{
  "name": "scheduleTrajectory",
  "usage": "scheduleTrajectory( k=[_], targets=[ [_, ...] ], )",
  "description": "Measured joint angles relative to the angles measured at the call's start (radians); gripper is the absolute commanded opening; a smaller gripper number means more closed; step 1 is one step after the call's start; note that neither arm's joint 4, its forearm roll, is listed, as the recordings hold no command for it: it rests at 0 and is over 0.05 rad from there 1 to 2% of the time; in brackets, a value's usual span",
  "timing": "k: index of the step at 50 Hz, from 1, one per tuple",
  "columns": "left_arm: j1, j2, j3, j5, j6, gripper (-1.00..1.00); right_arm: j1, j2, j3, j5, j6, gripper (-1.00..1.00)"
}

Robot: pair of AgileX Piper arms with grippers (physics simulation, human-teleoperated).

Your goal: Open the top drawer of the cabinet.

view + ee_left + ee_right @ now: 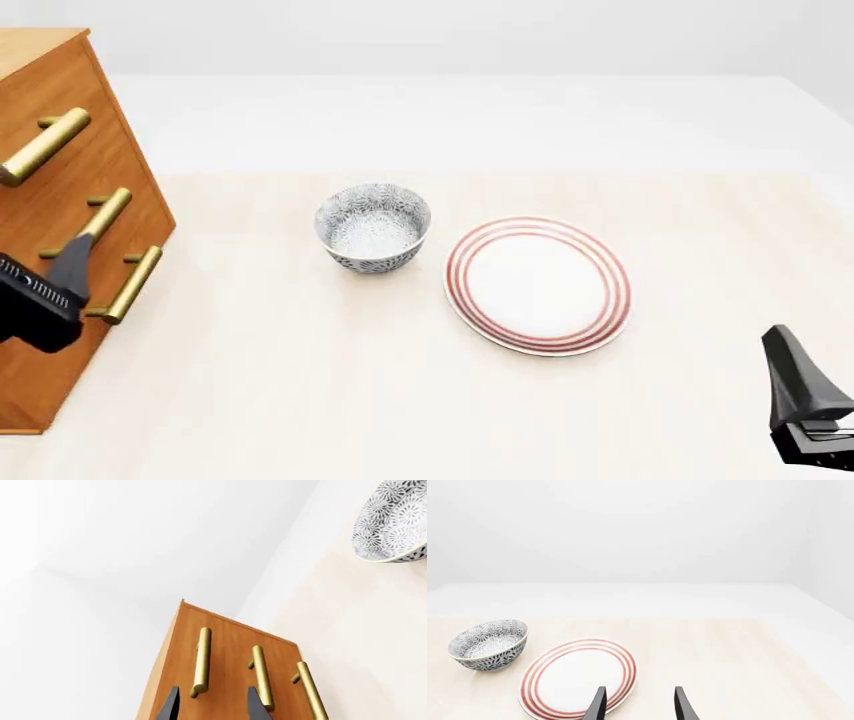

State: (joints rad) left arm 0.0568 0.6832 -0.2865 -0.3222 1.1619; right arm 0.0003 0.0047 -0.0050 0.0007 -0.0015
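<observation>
The cabinet (54,330) stands at the table's left edge, tall and orange-brown, with three brass bar handles. The top drawer (67,110) is uppermost, its handle (47,147) sticking out; all three fronts look flush. In the left wrist view the cabinet (227,645) shows with the top drawer's handle (201,660) lined up between the two dark fingers. My left gripper (212,707) is open and empty, a short way in front of the cabinet face (67,270), touching nothing. My right gripper (639,707) is open and empty, low at the near right (797,385).
A blue-patterned bowl (374,227) stands mid-table, and also shows in the wrist views (393,522) (488,645). A white plate with red rings (538,283) lies to its right (577,677). The two lower handles (100,215) (134,283) sit below the top one.
</observation>
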Motion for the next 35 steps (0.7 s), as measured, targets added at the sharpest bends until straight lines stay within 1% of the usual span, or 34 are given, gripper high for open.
scheduleTrajectory(
  k=[25,35],
  targets=[
    [0.037,0.164,-0.021,-0.147,0.155,1.00,0.000,0.000,0.000,0.000,0.000,1.00],
    [0.052,0.223,-0.030,-0.201,0.199,1.00,0.000,0.000,0.000,0.000,0.000,1.00]
  ],
)
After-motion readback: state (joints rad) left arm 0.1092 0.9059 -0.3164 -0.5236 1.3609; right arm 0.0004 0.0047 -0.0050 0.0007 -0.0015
